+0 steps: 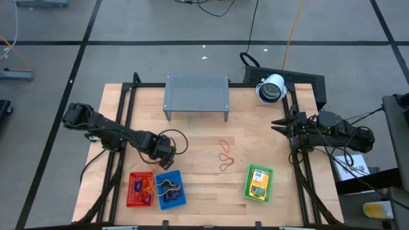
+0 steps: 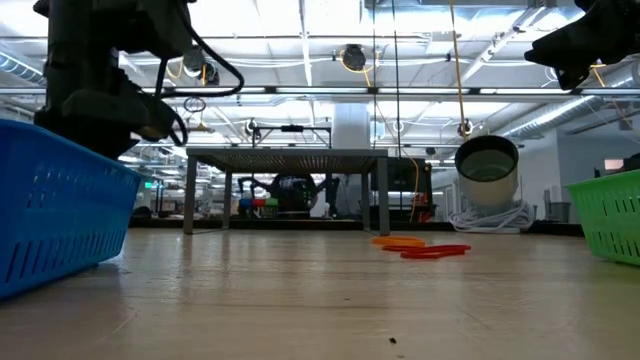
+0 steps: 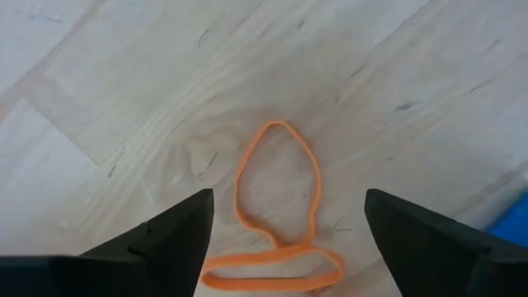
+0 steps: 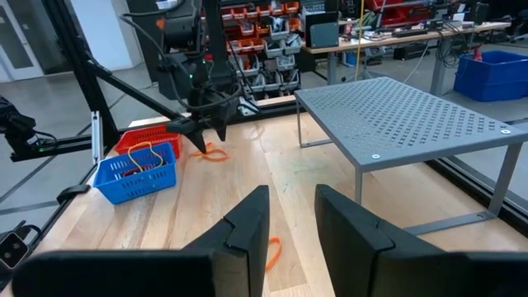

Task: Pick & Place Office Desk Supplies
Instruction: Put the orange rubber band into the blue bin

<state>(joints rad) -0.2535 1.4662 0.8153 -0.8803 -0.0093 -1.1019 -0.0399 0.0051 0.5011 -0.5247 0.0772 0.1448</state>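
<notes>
Rubber band (image 3: 276, 210), orange, twisted into a figure-eight, lies flat on the bare wood of the table (image 1: 198, 137), framed between the left gripper (image 3: 285, 227) fingers (image 3: 169, 231) in the left wrist view. Jaws spread wide, nothing in them, band not touched by either finger. A sliver of blue basket (image 1: 170, 190) shows at the edge of that same view.

High view: left gripper (image 1: 167, 158) sits low over the table just far of the blue basket, arm reaching in from the left edge. Right wrist view shows the same orange band (image 4: 213, 153) on the wood under that gripper's (image 4: 206, 132) tips, next to the blue basket (image 4: 136, 172).

Other supplies:
- two red/orange rubber bands (image 1: 225, 155) loose mid-table, well right of the left gripper; same cluster visible in the low view (image 2: 420, 246)
- red basket (image 1: 140, 189) touching the blue one on its left, both near edge, both holding tangled bands
- green basket (image 1: 258, 183) near-right, yellow packet inside

Grey perforated shelf (image 1: 196, 94) stands at the far side, centre.

Right gripper (image 1: 279, 125) parked at the right edge, above the table, pointing inward. Fingers (image 4: 247, 219) stand slightly apart, nothing between them.
</notes>
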